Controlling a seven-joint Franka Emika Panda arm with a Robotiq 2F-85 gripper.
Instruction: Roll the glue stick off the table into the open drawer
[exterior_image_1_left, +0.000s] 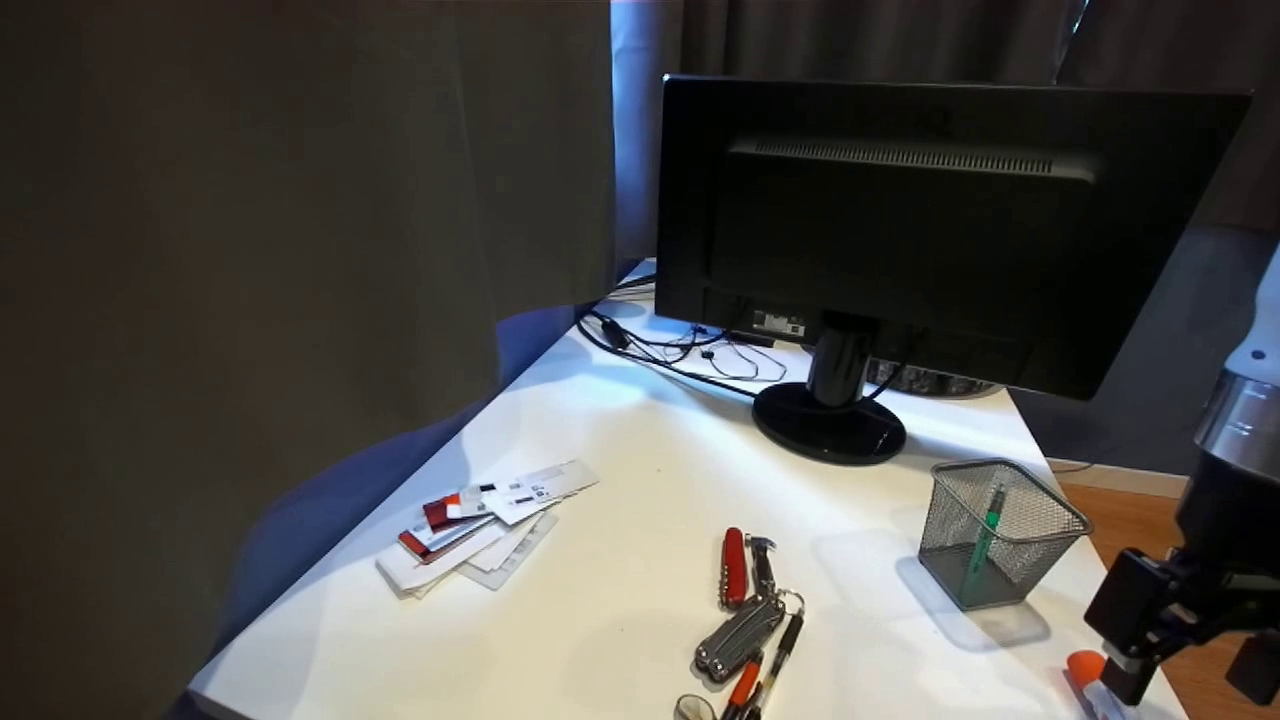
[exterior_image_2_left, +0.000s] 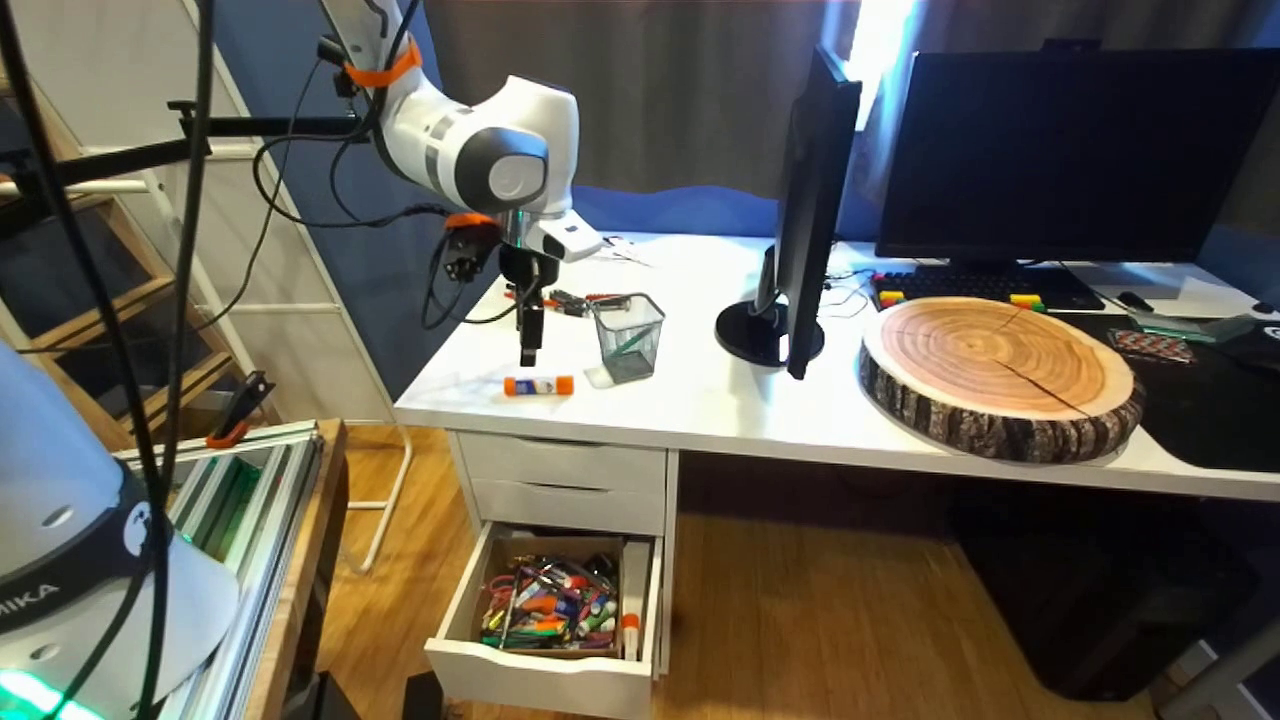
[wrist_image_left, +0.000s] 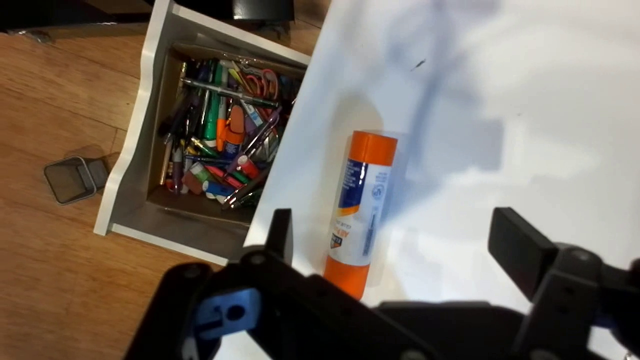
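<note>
In the wrist view we find the glue stick (wrist_image_left: 361, 215) near the middle of the frame, lying on its side on the white tabletop (wrist_image_left: 565, 125), one orange end toward the top and the other toward the bottom. The tool (wrist_image_left: 397, 240) fills the lower part of the frame, and its black fingers (wrist_image_left: 522, 250) stand wide apart, one to each side of the glue stick, with white showing between it and both tips. The tabletop's edge slants down just left of it, and past that edge, in the upper left, we look into the pulled-out drawer (wrist_image_left: 141, 100), where a cardboard box (wrist_image_left: 187, 204) holds a heap of pens (wrist_image_left: 230, 93).

In an exterior view we see a mesh cup (exterior_image_2_left: 645, 325) at the middle, upright, with a green pen (exterior_image_2_left: 629, 344) leaning inside; the glue stick lies just to its left, near the front edge, and above it hangs the tool on the white arm (exterior_image_2_left: 540, 115).

In an exterior view we make out a spread of cards (exterior_image_1_left: 500, 520) left of centre, a red pocketknife (exterior_image_1_left: 734, 568) at lower middle, and, in the lower right corner, the glue stick partly covered by the tool.
</note>
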